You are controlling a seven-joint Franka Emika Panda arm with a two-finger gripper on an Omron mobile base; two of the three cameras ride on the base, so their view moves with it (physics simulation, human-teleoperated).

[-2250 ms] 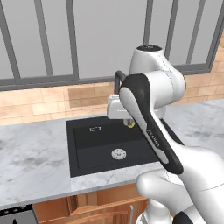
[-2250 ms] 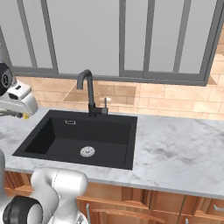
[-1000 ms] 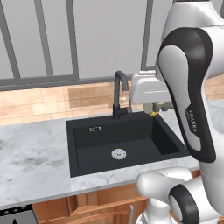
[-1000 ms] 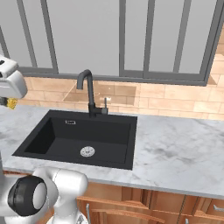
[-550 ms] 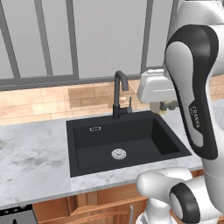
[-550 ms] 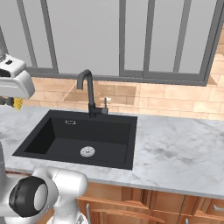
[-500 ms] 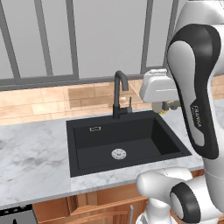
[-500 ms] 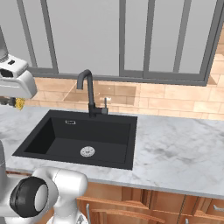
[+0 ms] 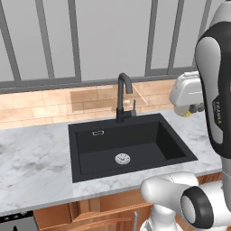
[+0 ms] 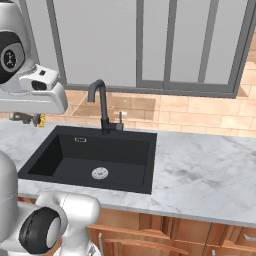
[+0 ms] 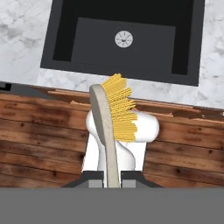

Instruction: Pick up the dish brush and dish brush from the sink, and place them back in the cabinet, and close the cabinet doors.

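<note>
Brush in hand: we see the gripper clamped on the pale tan handle of a small dish brush with yellow bristles, the handle running up from between the two dark tips at 6 o'clock of the hand view and the bristle head fanning toward 1 o'clock. In the left base view the hand hangs at about 3 o'clock, with a speck of yellow from the brush under it, above the marble counter beside the black rectangular sink; in the right base view the same yellow shows at 9 o'clock. The basin looks bare apart from its round drain, and the tall black curved faucet stands at its back rim. We judge the brush light and stiff in the handle, with soft bristles that give no firm hold, so the handle is the place to take it, as now. The hold sits near the handle's end, so the head may swing if we turn fast; a smooth handle could also slip between the pads. We can tell from these views that the wooden cabinet stands below the counter.
</note>
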